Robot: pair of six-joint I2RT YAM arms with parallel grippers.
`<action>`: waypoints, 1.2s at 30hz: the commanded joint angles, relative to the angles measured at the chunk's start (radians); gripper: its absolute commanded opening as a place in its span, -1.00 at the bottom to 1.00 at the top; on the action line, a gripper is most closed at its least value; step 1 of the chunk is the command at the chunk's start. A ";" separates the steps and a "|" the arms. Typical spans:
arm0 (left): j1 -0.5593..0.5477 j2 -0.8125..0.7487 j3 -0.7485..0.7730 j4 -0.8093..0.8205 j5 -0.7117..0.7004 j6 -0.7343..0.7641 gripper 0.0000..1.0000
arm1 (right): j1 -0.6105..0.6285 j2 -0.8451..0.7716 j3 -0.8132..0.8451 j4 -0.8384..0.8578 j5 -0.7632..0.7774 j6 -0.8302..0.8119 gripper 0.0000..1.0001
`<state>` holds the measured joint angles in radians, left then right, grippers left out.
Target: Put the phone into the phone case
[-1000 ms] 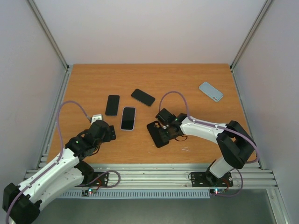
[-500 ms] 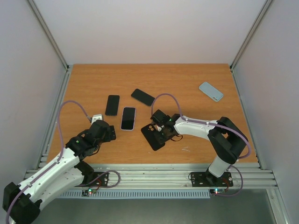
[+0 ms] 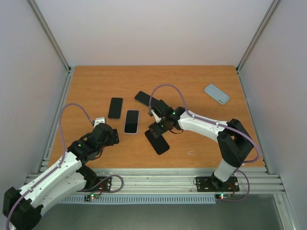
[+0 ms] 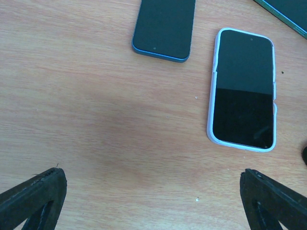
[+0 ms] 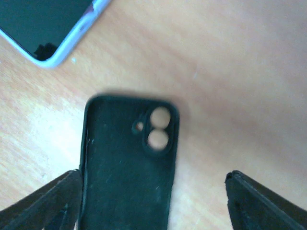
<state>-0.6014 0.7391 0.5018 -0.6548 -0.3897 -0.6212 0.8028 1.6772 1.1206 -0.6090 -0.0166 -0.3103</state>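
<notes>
An empty black phone case (image 3: 157, 143) lies inside-up on the table, its camera holes showing in the right wrist view (image 5: 127, 167). My right gripper (image 3: 157, 129) hovers just behind it, open; the case sits between its fingers, close to the left fingertip (image 5: 48, 203), and is not gripped. A bare dark phone with a blue rim (image 3: 115, 108) (image 4: 164, 26) lies left of centre. A second bare dark phone (image 3: 144, 98) lies behind the right arm. My left gripper (image 3: 109, 137) (image 4: 153, 206) is open over bare wood.
A phone in a pale lilac case (image 3: 131, 121) (image 4: 243, 88) (image 5: 43, 24) lies between the two grippers. A light blue case or phone (image 3: 217, 94) sits at the back right. Metal rails edge the table (image 3: 201, 81).
My right gripper has opened and let go of the black case, then drawn back toward the far left. The case now lies flat on the table. The left arm has not moved.
</notes>
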 commanded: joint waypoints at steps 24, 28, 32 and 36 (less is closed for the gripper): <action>0.003 -0.007 -0.014 0.022 -0.019 -0.012 0.99 | -0.265 0.486 0.587 0.114 -0.170 -0.249 0.97; 0.003 -0.007 -0.014 0.025 -0.022 -0.010 0.99 | -0.279 0.564 0.678 0.065 -0.194 -0.261 0.97; 0.003 -0.007 -0.015 0.025 -0.023 -0.011 0.99 | -0.280 0.618 0.745 0.033 -0.200 -0.273 0.97; 0.003 -0.007 -0.016 0.025 -0.024 -0.010 0.99 | -0.280 0.668 0.802 -0.002 -0.205 -0.284 0.97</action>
<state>-0.6018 0.7391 0.5007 -0.6544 -0.3901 -0.6212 0.5236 2.3062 1.8538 -0.5510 -0.1997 -0.5644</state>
